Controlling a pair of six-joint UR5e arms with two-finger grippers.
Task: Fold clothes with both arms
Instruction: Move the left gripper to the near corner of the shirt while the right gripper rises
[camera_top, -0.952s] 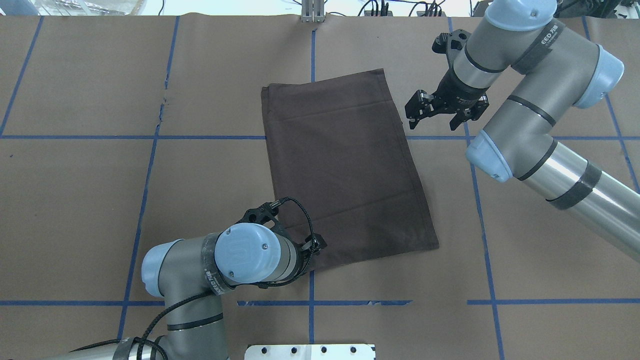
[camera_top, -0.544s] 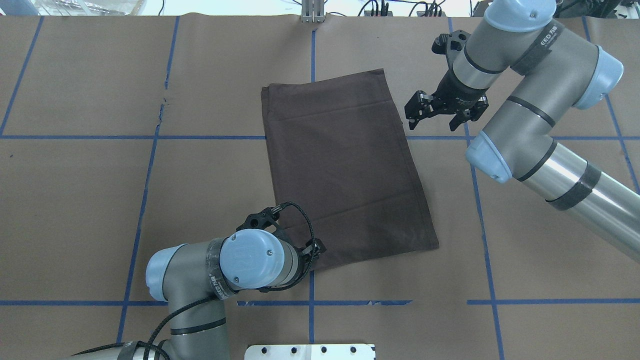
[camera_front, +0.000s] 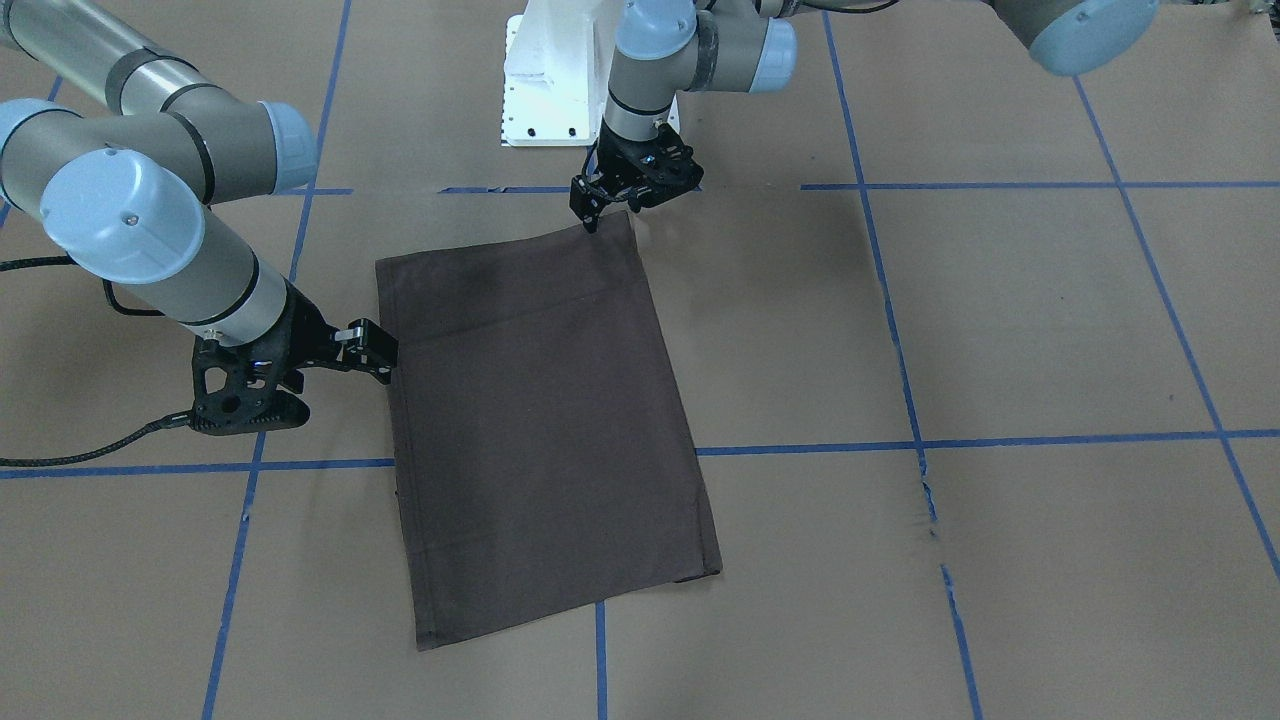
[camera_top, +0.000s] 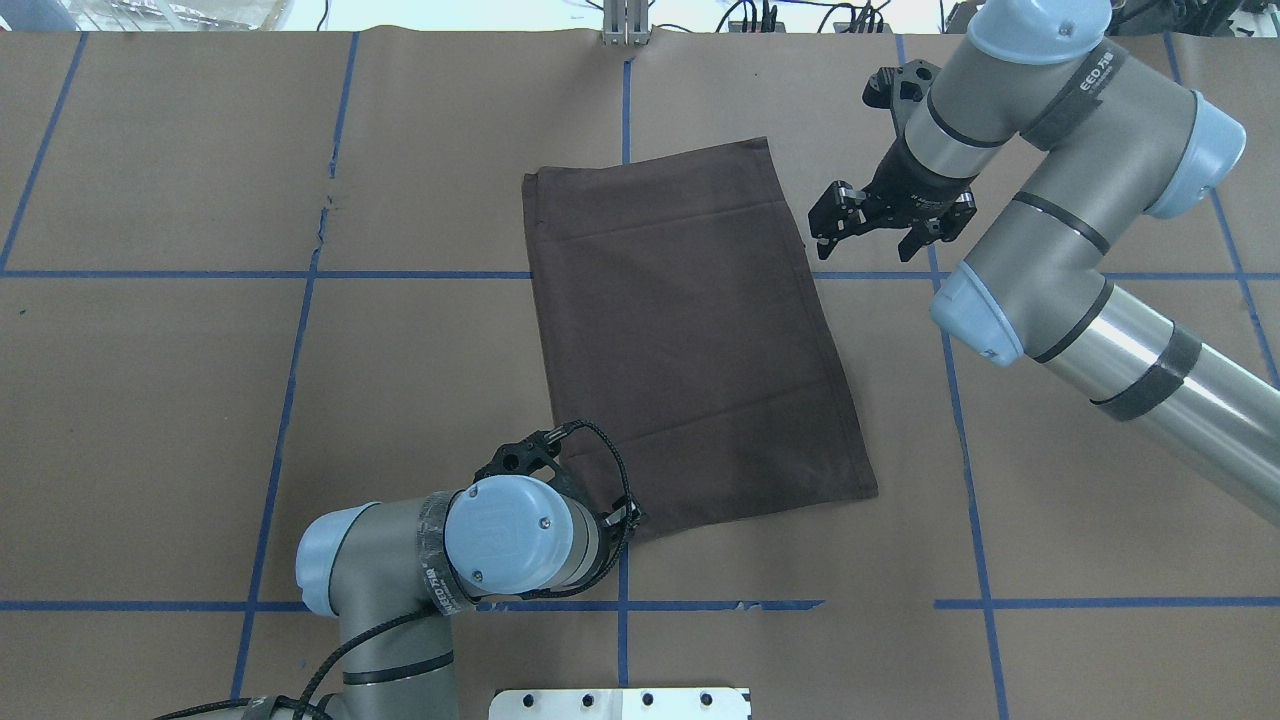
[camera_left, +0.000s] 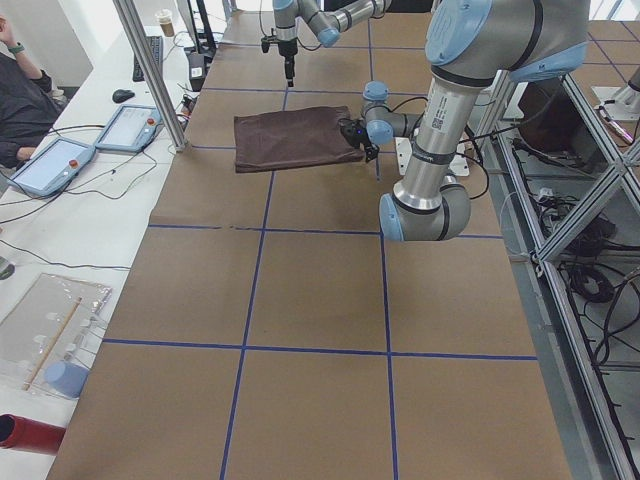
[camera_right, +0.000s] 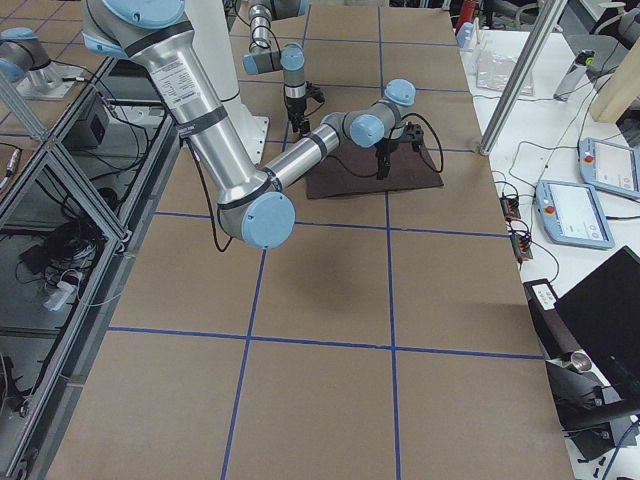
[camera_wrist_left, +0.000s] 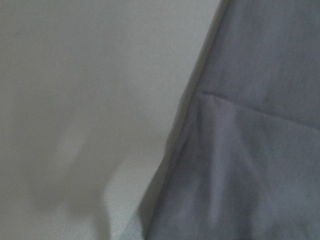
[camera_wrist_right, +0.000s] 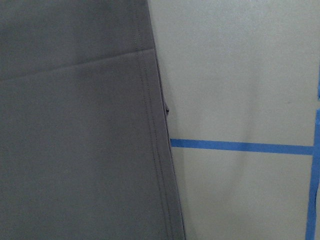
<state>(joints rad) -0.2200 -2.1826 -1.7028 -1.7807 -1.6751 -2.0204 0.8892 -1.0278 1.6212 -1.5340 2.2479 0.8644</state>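
Dark brown T-shirt (camera_top: 690, 330) lies flat mid-table on brown paper (camera_top: 200, 400), already narrowed to tidy rectangle. Left gripper (camera_front: 612, 208) low at shirt corner nearest white pedestal base (camera_front: 540, 100), one tip touching cloth; fingers spread. Right gripper (camera_top: 866, 236) just beside opposite long edge, toward far end, fingers wide, empty. Looks like setting grasps for next fold. To do it well: catch every layer at both holds, lift together, keep edge taut, lay hems flush.
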